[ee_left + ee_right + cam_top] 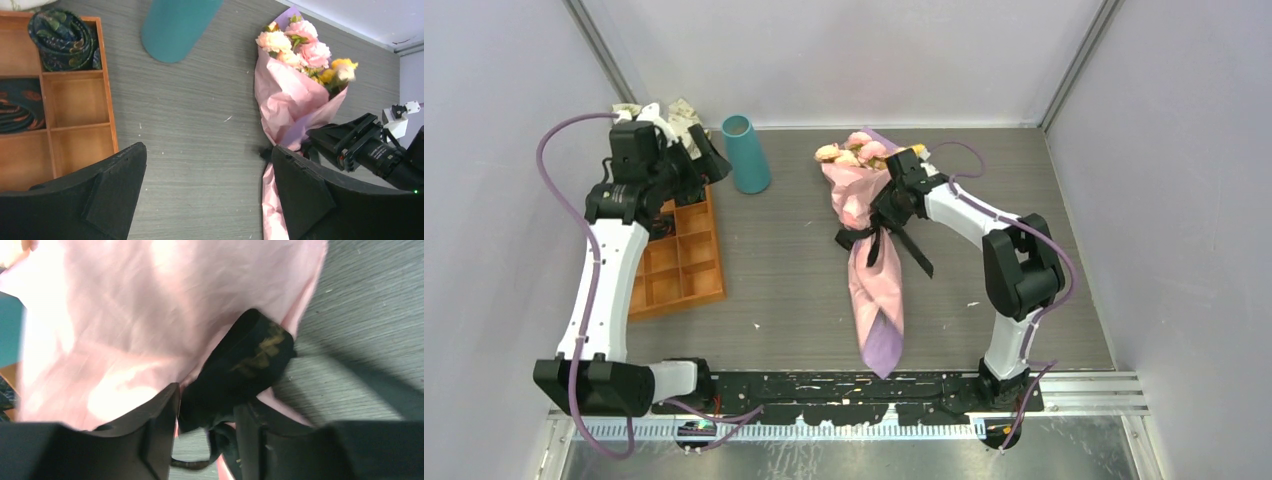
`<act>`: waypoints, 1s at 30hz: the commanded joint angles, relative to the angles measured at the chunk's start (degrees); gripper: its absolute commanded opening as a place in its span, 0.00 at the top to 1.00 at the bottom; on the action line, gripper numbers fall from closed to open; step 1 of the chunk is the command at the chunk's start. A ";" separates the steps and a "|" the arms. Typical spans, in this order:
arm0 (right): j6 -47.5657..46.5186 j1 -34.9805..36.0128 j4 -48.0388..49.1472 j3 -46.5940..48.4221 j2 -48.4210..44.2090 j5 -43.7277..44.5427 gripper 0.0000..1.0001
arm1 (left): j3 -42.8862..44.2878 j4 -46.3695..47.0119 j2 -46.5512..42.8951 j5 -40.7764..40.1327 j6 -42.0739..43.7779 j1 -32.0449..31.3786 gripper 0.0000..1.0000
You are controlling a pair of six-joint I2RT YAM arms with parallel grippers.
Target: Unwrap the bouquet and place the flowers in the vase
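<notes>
Looking from above, what carries everything?
– A grey wood-grain surface (794, 290), boxed in by pale walls at the back and both sides, with a metal rail (1084, 385) along its near edge. The bouquet (871, 270) lies at mid-surface, blooms toward the back wall. The vase (746, 155) stands upright at the back left, well apart from it. An orange tray (686, 262) sits at the left.

And the arms?
– The left gripper (714, 168) hangs over the tray's far end, just beside the vase. The right gripper (886, 205) is down at the black ribbon (879, 242) around the wrap.

The left wrist view?
– Its fingers (117, 175) stand wide, with nothing between them but bare grey surface. Beyond them are the vase's base, tray compartments with dark bundles (62, 35), and the flowers (305, 45), pink, cream and yellow, still in the pink paper (287, 100).

The right wrist view?
– The ribbon's knot sits between the fingers (155, 430), which stand partly apart. I cannot tell whether they press on it. Pink paper fills the left of the view, and grey surface shows at the right.
</notes>
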 commanded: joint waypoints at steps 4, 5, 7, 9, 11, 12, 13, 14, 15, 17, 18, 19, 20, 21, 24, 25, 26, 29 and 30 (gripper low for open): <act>-8.17 1.92 2.54 0.30 -6.27 -0.92 0.21 | 10.77 5.50 10.63 -4.86 0.81 -3.03 0.02; -9.28 2.07 2.29 0.25 -7.76 -0.79 0.20 | 13.64 4.16 13.38 -6.02 1.51 -3.64 0.02; -10.86 2.21 2.16 -0.61 -10.77 -0.52 0.20 | 20.53 -0.25 19.07 -12.64 2.93 -5.72 0.02; -11.97 2.21 2.25 -1.83 -14.41 0.23 0.19 | 28.49 -6.49 24.95 -19.17 3.67 -7.30 0.05; -13.38 2.19 2.56 -3.34 -17.24 0.59 0.19 | 36.07 -12.38 30.59 -24.24 3.10 -8.14 0.09; -13.75 2.19 2.70 -4.27 -18.38 0.75 0.19 | 39.35 -14.39 32.89 -25.86 2.64 -8.30 0.10; -14.23 2.19 2.93 -4.90 -19.68 0.62 0.19 | 42.14 -16.03 35.02 -26.80 2.13 -8.39 0.12; -14.68 2.14 3.18 -5.55 -20.79 0.44 0.19 | 44.50 -17.11 36.89 -27.52 1.52 -8.50 0.13; -15.10 2.18 3.25 -6.17 -21.79 0.34 0.19 | 46.80 -18.29 38.71 -28.19 1.20 -8.54 0.14; -16.21 2.15 3.17 -7.24 -23.63 0.14 0.19 | 51.51 -19.67 41.80 -29.60 0.74 -8.58 0.14; -16.62 2.18 2.93 -7.77 -24.55 0.24 0.17 | 53.72 -20.63 43.44 -30.19 0.61 -8.64 0.15; -17.08 2.20 2.60 -8.24 -25.46 0.40 0.16 | 55.75 -21.64 45.28 -30.93 0.51 -8.60 0.15; -17.53 2.19 2.39 -8.79 -26.29 0.66 0.16 | 57.82 -22.55 46.66 -31.64 0.37 -8.61 0.15; -18.02 2.17 2.26 -9.35 -27.23 0.87 0.15 | 59.45 -23.32 47.85 -32.12 0.30 -8.60 0.16; -18.83 2.16 2.27 -11.11 -29.76 1.28 0.14 | 61.71 -23.47 50.04 -33.19 0.17 -8.61 0.16; -19.05 2.19 2.22 -11.56 -30.54 1.26 0.14 | 61.82 -23.05 50.46 -33.20 0.14 -8.65 0.16; -19.15 2.19 2.01 -11.90 -31.24 1.47 0.13 | 61.85 -22.63 50.94 -33.32 0.14 -8.66 0.16; -19.66 2.15 1.41 -12.81 -33.07 2.42 0.13 | 62.34 -22.38 52.58 -33.34 -0.27 -8.63 0.16; -19.85 2.19 1.15 -13.05 -33.39 2.78 0.13 | 62.45 -22.35 53.08 -33.41 -0.42 -8.62 0.17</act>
